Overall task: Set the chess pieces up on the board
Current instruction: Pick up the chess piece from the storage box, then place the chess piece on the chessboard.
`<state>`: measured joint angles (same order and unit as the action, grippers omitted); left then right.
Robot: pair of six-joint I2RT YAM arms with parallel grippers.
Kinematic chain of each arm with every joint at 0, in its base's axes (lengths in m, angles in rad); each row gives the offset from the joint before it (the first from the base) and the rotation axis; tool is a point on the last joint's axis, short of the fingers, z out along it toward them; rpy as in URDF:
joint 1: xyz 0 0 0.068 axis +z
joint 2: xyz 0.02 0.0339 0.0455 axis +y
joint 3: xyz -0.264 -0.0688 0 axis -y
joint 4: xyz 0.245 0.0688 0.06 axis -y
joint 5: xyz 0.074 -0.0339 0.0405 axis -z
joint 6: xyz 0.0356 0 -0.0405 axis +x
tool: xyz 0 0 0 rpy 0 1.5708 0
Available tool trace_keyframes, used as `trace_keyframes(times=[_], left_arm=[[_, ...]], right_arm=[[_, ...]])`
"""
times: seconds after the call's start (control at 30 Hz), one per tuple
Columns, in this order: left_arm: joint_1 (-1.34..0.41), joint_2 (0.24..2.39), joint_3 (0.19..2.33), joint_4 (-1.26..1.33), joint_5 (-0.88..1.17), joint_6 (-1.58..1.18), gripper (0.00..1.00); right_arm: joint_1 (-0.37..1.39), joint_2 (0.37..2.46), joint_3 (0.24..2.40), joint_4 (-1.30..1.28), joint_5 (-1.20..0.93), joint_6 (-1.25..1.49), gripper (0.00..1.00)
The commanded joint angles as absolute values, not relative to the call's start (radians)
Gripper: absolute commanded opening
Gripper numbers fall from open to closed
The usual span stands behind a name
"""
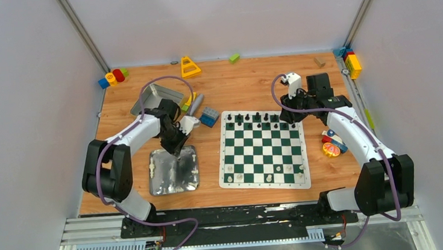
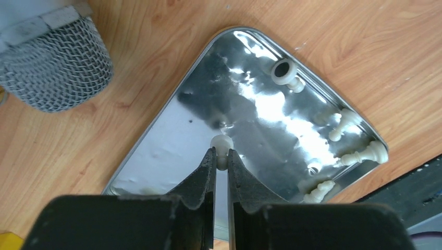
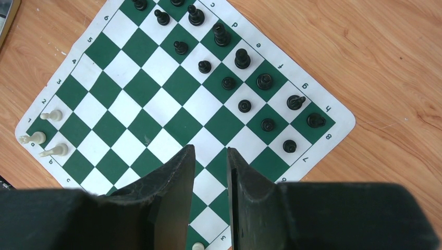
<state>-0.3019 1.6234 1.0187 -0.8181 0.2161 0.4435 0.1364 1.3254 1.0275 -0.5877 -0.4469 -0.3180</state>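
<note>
The green and white board (image 1: 262,151) lies at the table's middle. Black chess pieces (image 3: 241,58) stand in its two far rows, and a few cream-white ones (image 3: 52,115) stand at its near edge. More white pieces (image 2: 341,125) lie loose in the shiny metal tray (image 1: 166,181) left of the board. My left gripper (image 2: 221,154) reaches down into that tray (image 2: 172,151), its fingers shut on a small white pawn (image 2: 222,142). My right gripper (image 3: 209,151) hovers over the board's far right part (image 1: 288,116), open with nothing between its fingers.
A second metal tin (image 1: 157,98) sits behind the left arm. Coloured blocks lie about: grey-blue ones (image 1: 208,116) beside the board's far left corner, a yellow triangle (image 1: 190,67) at the back, clusters in both back corners (image 1: 113,77), and toys (image 1: 331,145) right of the board.
</note>
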Motion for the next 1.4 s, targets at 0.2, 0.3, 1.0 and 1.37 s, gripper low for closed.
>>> trace_keyframes(times=[0.2,0.3,1.0,1.37], left_arm=[[-0.511,1.568,1.236,-0.942,0.231,0.420,0.11],[-0.635,1.615,1.326,-0.968,0.223,0.412,0.12],[-1.044,1.984,1.563,-0.950,0.238,0.410,0.13],[-1.044,2.016,1.568,-0.934,0.213,0.413,0.15]], right_arm=[[0.144,1.312,1.032,-0.567,-0.430,-0.326,0.30],[0.143,1.298,1.027,-0.558,-0.415,-0.324,0.30],[0.141,1.281,1.019,-0.545,-0.388,-0.328,0.29],[0.142,1.280,1.016,-0.547,-0.395,-0.331,0.29]])
